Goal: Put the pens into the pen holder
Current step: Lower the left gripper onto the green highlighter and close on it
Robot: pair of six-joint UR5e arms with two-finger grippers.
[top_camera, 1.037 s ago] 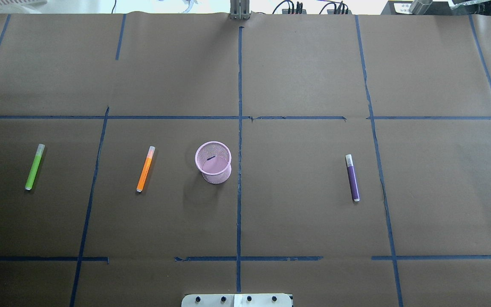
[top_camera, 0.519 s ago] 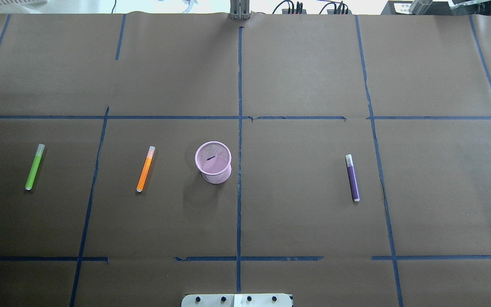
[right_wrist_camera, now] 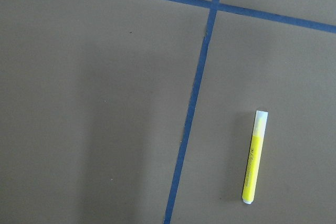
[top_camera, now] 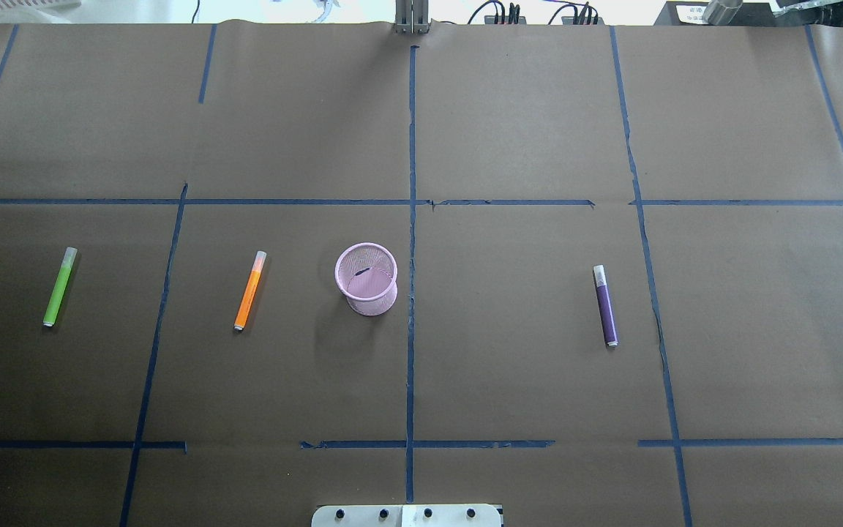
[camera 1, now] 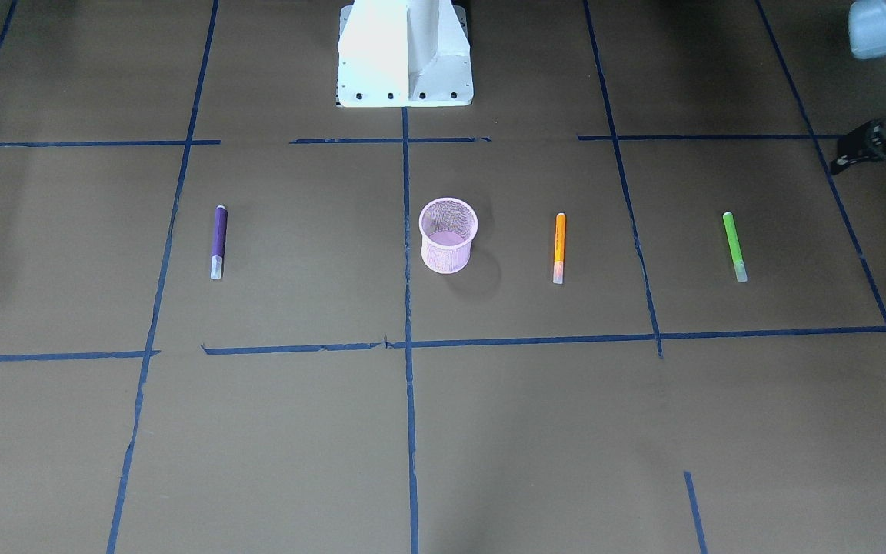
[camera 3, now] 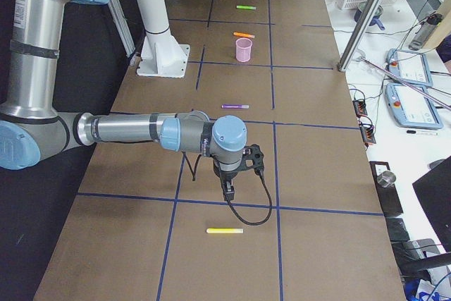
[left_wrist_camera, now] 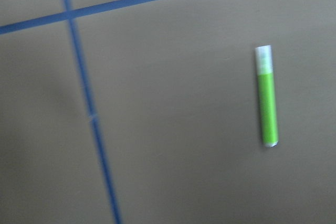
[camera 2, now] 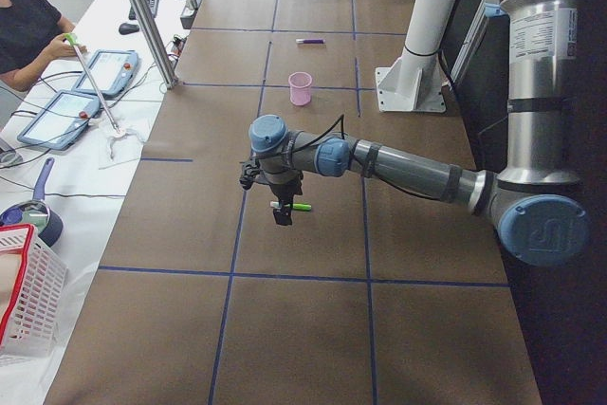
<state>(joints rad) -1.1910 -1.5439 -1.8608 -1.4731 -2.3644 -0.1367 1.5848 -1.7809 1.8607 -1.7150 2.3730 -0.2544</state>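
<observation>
The pink mesh pen holder stands upright near the table's middle and holds no pens. The orange pen lies to its left, and the green pen lies farther left. The purple pen lies to its right. My left gripper hovers by the green pen, which shows in the left wrist view. It is open. My right gripper hangs above the table near a yellow pen. I cannot tell whether it is open or shut. No fingers show in the wrist views.
The white robot base stands at the table's robot side. The yellow pen lies at the table's right end, outside the overhead view. Blue tape lines cross the brown table. An operator and tablets sit beyond the far edge.
</observation>
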